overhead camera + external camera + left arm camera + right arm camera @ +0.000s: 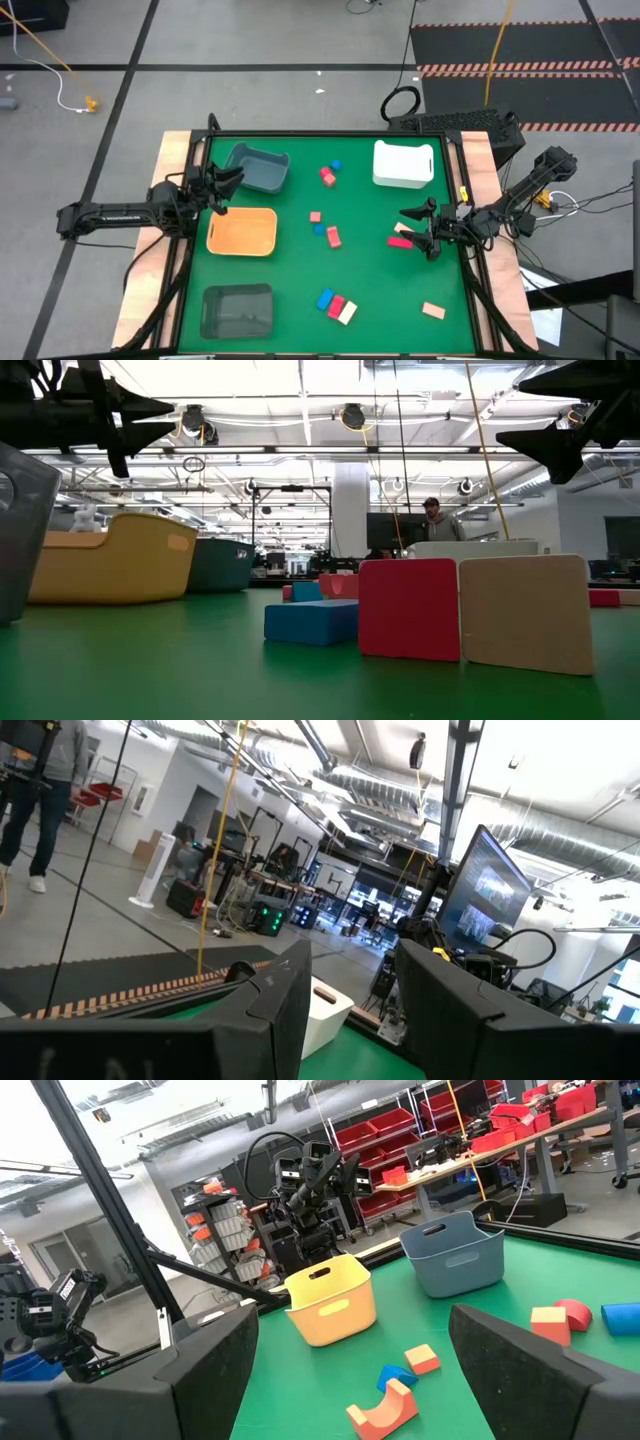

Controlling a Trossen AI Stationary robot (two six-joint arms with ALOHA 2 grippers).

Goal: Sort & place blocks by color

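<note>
Green table [370, 290], scattered small red, blue, cream blocks [336, 306]

The bench [360, 280] is covered in plain green, edged with pale wood. On it stand a slate-blue tray [257, 168], an orange tray [242, 232], a white tray [403, 163] and a dark grey tray [237, 311]. The blocks scattered over the green are red or pink [333, 236], bright blue [325, 298] and pale cream or tan [347, 313]; both arms and each hand are black.
</note>
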